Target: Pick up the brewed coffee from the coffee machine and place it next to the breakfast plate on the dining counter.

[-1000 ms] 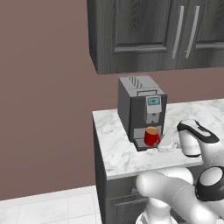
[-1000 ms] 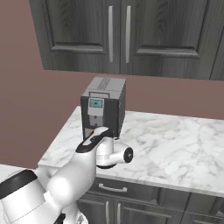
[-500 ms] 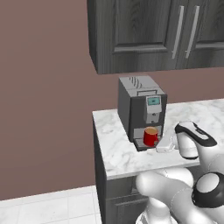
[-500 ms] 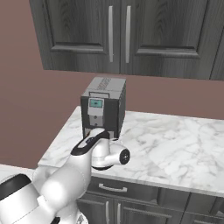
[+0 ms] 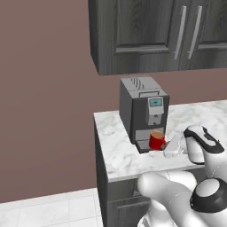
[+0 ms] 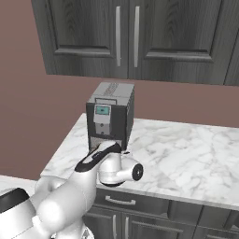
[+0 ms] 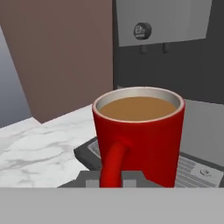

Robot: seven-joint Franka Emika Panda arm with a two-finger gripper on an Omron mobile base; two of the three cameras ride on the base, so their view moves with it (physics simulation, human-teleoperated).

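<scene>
Farther from the machine (image 5: 144,113) than a second ago, the fingers (image 7: 113,178) sit low at the mug (image 7: 139,134) on the drip tray (image 7: 192,168), its handle facing them, though I cannot tell if they grip.

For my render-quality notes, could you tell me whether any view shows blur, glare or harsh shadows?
Left base view: even flat light, slightly soft; red mug distinct. Right base view: equally even, no glare on the coffee machine. Hand view: mug sharp, with a faint sheen and no harsh shadow.
</scene>
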